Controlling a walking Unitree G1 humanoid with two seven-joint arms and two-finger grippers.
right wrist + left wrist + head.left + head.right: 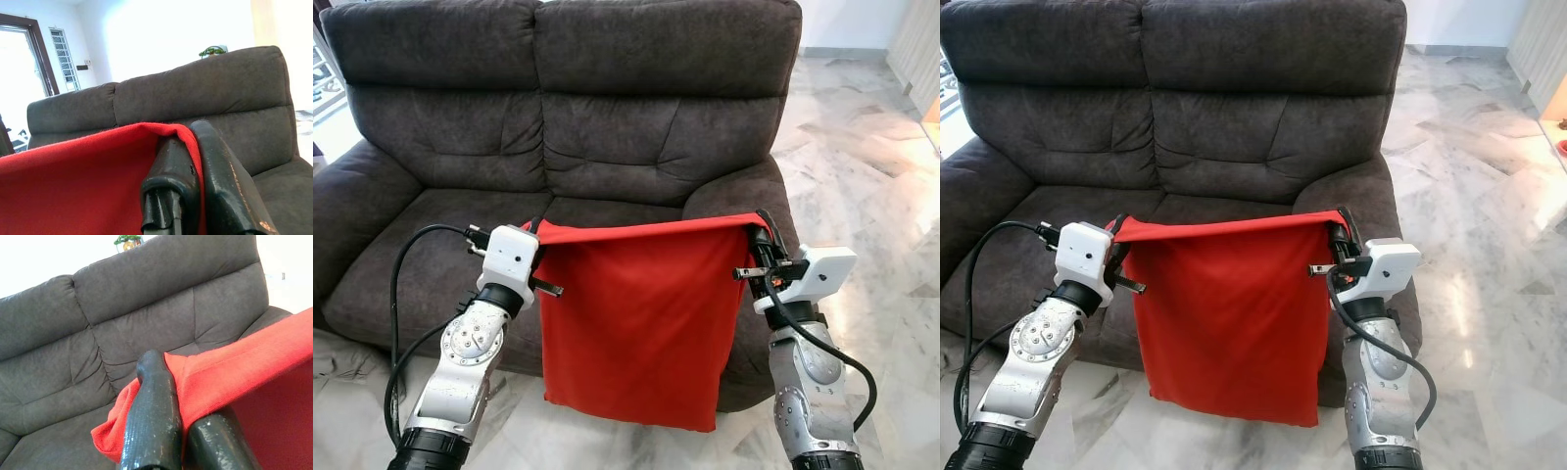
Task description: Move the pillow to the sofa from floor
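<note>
A flat red pillow (636, 313) hangs upright in front of the dark grey sofa (607, 127), clear of the floor. Its top edge is stretched between my two grippers. My left gripper (534, 231) is shut on the top left corner. In the left wrist view the black fingers (154, 406) pinch the red cloth (230, 377). My right gripper (761, 227) is shut on the top right corner, and its fingers (215, 171) clamp the red fabric (73, 186) in the right wrist view. The pillow's lower edge hangs just above the marble floor.
The sofa's seat cushions (440, 245) lie just behind the pillow, with armrests on both sides (352, 196). Pale marble floor (871, 176) stretches to the right. A small plant (211, 50) stands behind the sofa back.
</note>
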